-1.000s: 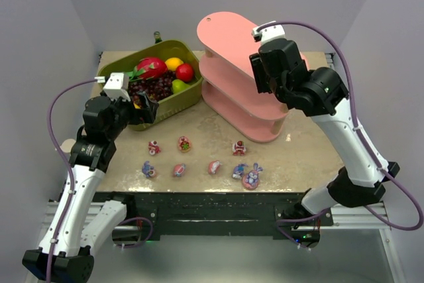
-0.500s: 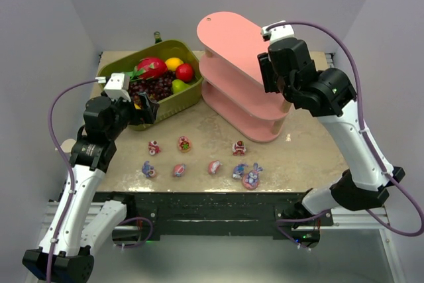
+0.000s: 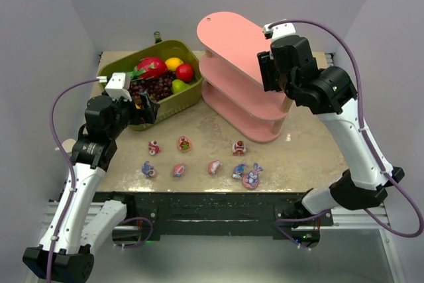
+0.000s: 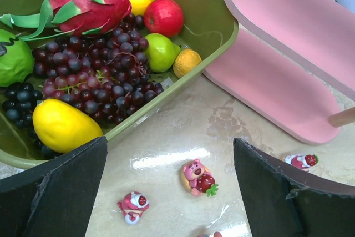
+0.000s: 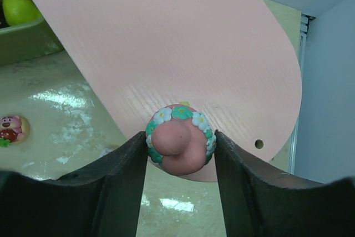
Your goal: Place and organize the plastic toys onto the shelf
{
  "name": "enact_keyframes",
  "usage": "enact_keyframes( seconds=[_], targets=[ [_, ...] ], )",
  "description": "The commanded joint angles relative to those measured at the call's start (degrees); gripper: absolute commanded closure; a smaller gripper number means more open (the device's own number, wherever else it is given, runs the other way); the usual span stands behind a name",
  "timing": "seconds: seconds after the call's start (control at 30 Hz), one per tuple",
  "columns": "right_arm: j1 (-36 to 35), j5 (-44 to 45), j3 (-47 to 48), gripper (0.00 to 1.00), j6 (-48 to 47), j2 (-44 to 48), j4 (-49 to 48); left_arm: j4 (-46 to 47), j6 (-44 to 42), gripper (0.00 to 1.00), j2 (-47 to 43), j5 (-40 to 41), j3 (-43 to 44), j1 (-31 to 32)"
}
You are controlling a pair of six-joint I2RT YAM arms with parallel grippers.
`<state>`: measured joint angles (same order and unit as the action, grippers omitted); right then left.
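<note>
The right gripper (image 5: 180,156) squeezes a pink toy (image 5: 178,144) with a flower ring over the top board of the pink shelf (image 5: 166,37), upper right. The left gripper (image 4: 169,187) is wide open by the green basket (image 4: 213,12).

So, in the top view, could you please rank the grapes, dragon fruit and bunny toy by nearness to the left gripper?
1. grapes, in basket, by left gripper.
2. dragon fruit, behind the grapes.
3. bunny toy, front right, farthest.

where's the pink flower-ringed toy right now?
Right wrist view, centre: the pink toy is pinched between the fingers of the right gripper, over the rounded end of the shelf's top board. Contact with the board is unclear.
</note>
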<state>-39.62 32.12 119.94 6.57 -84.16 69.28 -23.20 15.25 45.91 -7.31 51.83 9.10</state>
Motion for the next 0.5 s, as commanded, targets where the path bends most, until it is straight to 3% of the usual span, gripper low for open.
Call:
enact_keyframes(
  seconds=[0.0,0.47],
  targets=[
    [0.85,-0.65,0.82,0.42,-0.42,-0.92,-1.34,1.84,-0.66,0.0,-0.03,-1.21,-0.15,-0.31],
    [1.56,-1.09,1.87,0.23,-1.03,-0.83,-2.48,1.76,-0.48,0.0,0.14,-1.48,0.02,-0.31]
  ],
)
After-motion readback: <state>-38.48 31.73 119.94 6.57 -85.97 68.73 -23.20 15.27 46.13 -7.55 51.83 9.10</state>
